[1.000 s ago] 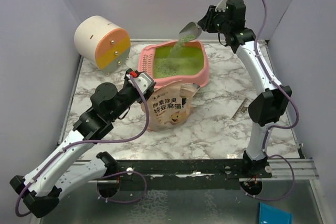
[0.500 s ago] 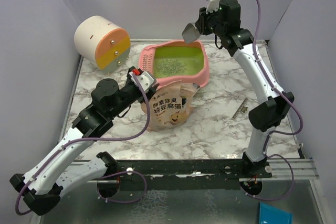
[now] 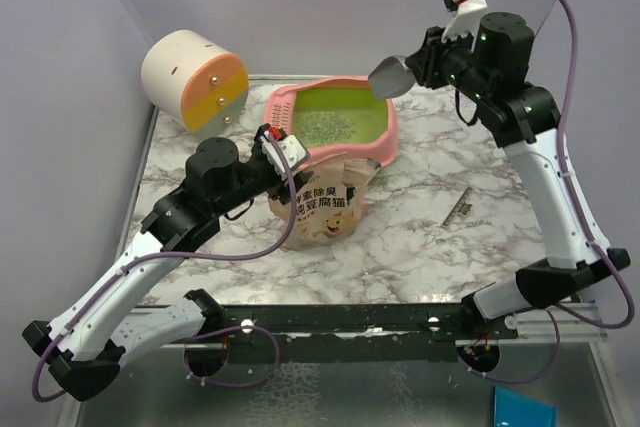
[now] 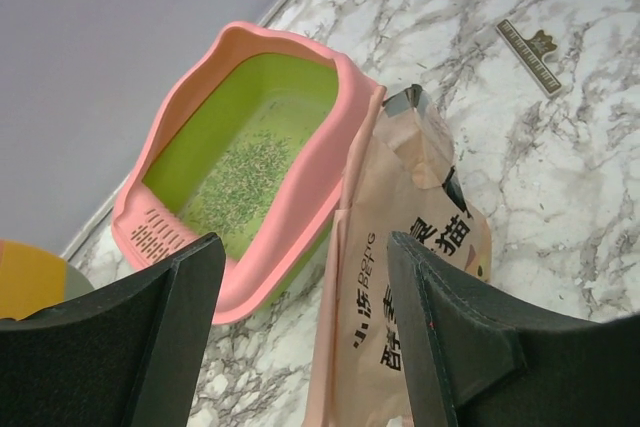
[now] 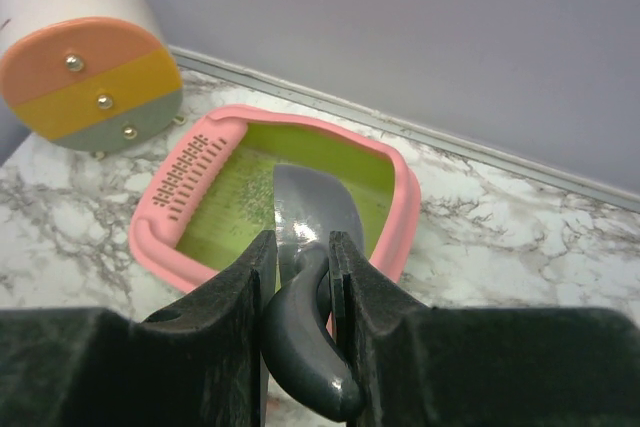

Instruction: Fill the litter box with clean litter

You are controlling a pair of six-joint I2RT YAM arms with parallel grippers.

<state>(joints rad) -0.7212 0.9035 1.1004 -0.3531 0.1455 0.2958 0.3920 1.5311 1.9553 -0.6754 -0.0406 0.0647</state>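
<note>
The right gripper (image 5: 303, 247) was clamped on the smooth grey scoop (image 5: 305, 212), its bowl above the right far rim of the glossy pink litter box (image 5: 408, 209), whose long axis ran left-right. Granular clean litter (image 4: 245, 172) thinly covered its green basin. The left gripper (image 4: 300, 257) stood apart above the pouch (image 3: 320, 202).

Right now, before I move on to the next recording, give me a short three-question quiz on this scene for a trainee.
1. True or false: the right gripper is shut on the grey scoop.
2. Where does the clean litter lie? A) in the green basin of the litter box; B) scattered on the marble table; C) on top of the cylinder.
3. Which gripper stands open by the printed pouch?
Key: 1 true; 2 A; 3 the left gripper.
</note>
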